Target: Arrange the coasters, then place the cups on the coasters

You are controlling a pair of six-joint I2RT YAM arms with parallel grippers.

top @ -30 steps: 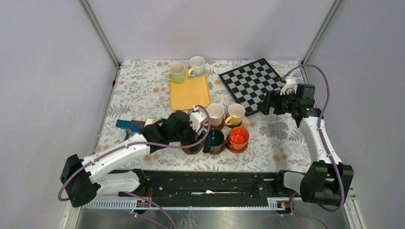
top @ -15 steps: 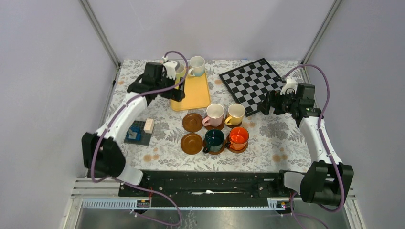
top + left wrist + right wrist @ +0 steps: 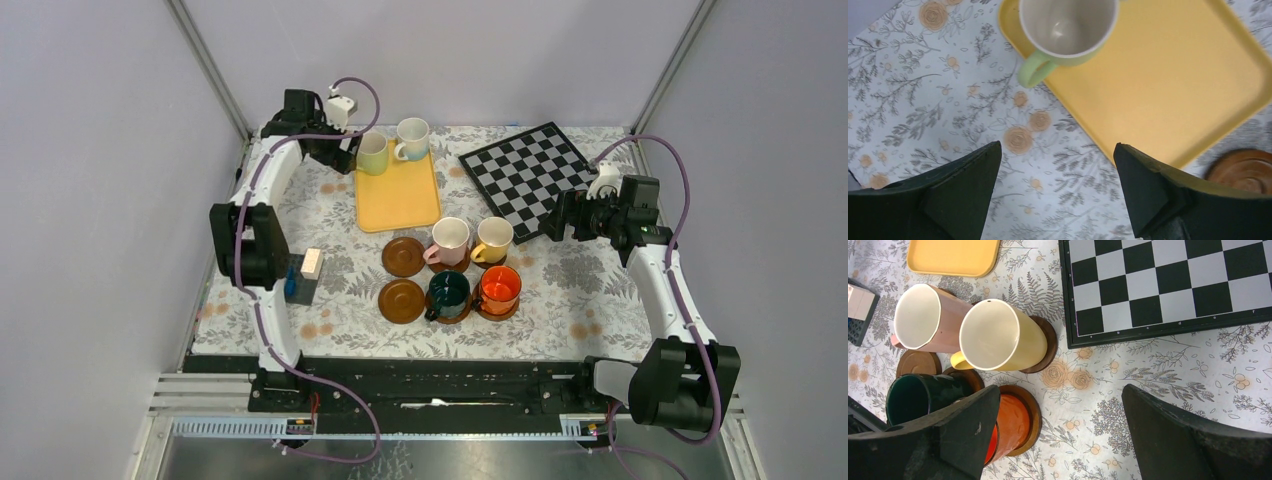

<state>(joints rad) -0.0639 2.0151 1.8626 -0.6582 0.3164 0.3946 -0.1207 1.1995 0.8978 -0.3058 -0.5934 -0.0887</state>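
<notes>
Hovering off the tray's (image 3: 1173,90) far left corner with left gripper (image 3: 1057,155) spread, empty, near the pale green cup (image 3: 1068,30) on it. Holding right gripper (image 3: 1060,395) spread, empty, well right of the tray. Noting white cup (image 3: 412,138) on the tray too; pink cup (image 3: 451,238), yellow cup (image 3: 494,238), dark green cup (image 3: 450,292), orange cup (image 3: 499,288) on coasters (image 3: 1045,335) just off its near end, two bare coasters (image 3: 404,256) beside them.

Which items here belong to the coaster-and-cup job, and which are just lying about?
Job: pink cup, yellow cup, dark green cup, orange cup, pale green cup, white cup, far bare coaster, near bare coaster.
Lying about: yellow tray, chessboard, blue block.
</notes>
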